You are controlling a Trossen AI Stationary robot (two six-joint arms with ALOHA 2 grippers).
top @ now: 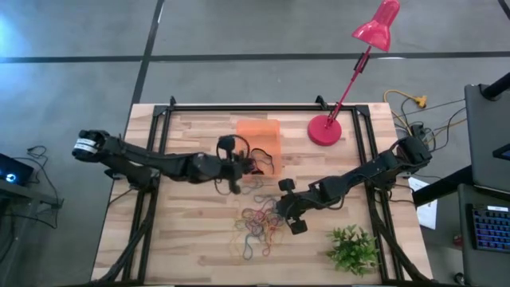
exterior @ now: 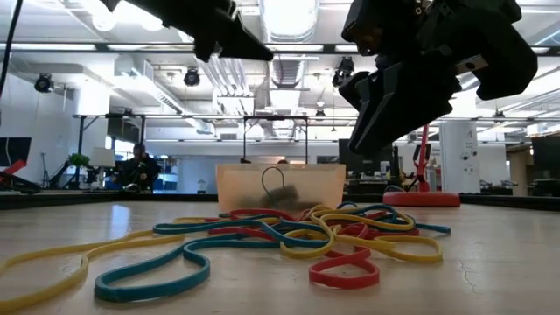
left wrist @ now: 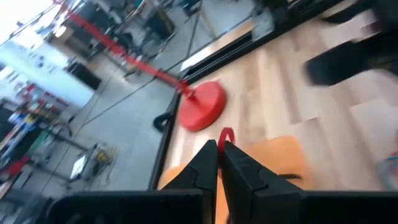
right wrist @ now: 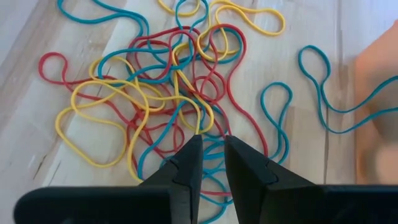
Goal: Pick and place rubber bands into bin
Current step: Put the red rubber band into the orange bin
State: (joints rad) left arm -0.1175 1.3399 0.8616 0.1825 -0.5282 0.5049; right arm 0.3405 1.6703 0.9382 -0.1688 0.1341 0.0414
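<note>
The left gripper [left wrist: 218, 148], fingers pinched on a red rubber band [left wrist: 226, 135], hung over the orange bin [top: 259, 137]; it should open only once centred above it. The right gripper's [right wrist: 211, 151] fingers stood narrowly apart over the pile of rubber bands [right wrist: 168, 93] on the table [top: 183, 247]

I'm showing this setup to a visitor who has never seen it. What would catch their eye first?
Most likely the tangle of colourful rubber bands near the table's front edge, with the right gripper poised directly above it. Next, the bright red lamp rising from its round base at the table's back right corner. Beside that base sits the orange bin, with the left gripper shut on a red band above it.
</note>
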